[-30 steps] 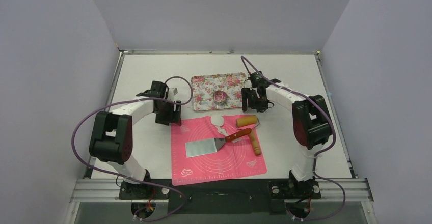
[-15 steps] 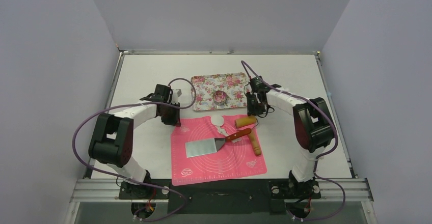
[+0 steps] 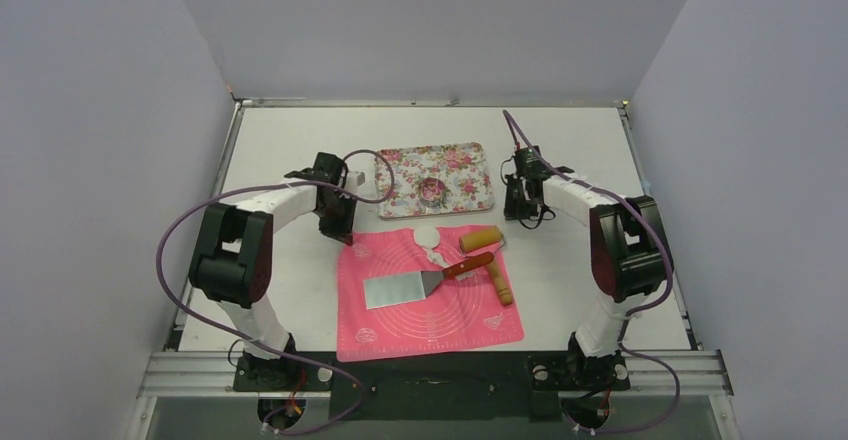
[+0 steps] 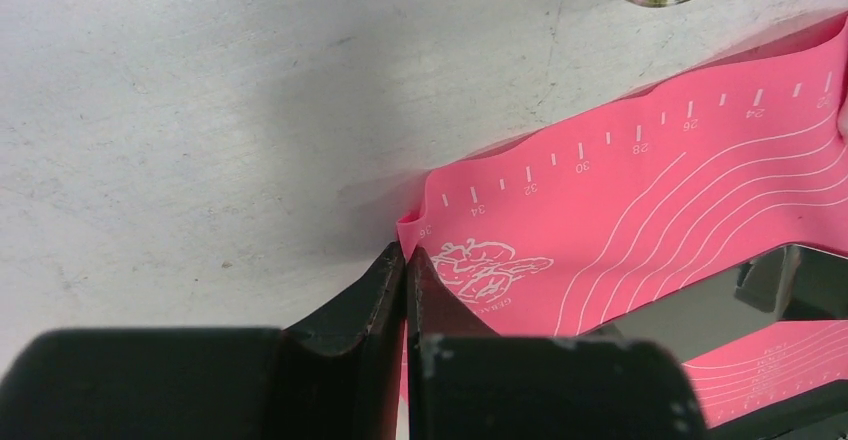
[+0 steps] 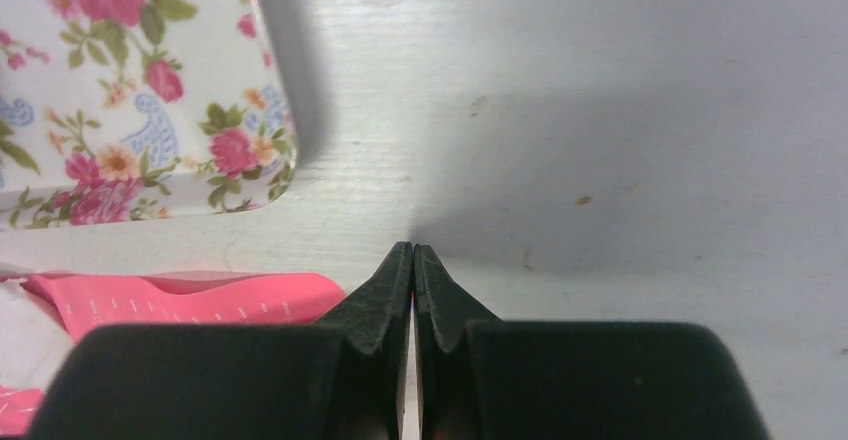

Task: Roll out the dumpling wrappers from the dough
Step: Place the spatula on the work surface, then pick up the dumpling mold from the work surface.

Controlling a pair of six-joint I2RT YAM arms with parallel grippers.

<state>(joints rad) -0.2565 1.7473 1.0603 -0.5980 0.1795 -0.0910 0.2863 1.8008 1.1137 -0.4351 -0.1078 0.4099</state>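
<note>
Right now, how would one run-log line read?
left gripper: shut, at corner of mat | right gripper: shut, over table | wrapper: on mat

Tools and surfaces laid out on a pale table (image 3: 290, 140).
A pink silicone mat (image 3: 400, 330), printed with white ruler marks and curved lines, is spread at the near middle; its far edge is seen slightly rippled in the left wrist view. A metal spatula (image 3: 425, 280) with a reddish-brown handle is laid across it, blade to the left. A wooden roller (image 3: 482, 238) is set at the mat's far right corner. Just beyond the mat a floral tray (image 3: 400, 175) is placed, and a metal ring cutter (image 3: 432, 190) is seen on it.
</note>
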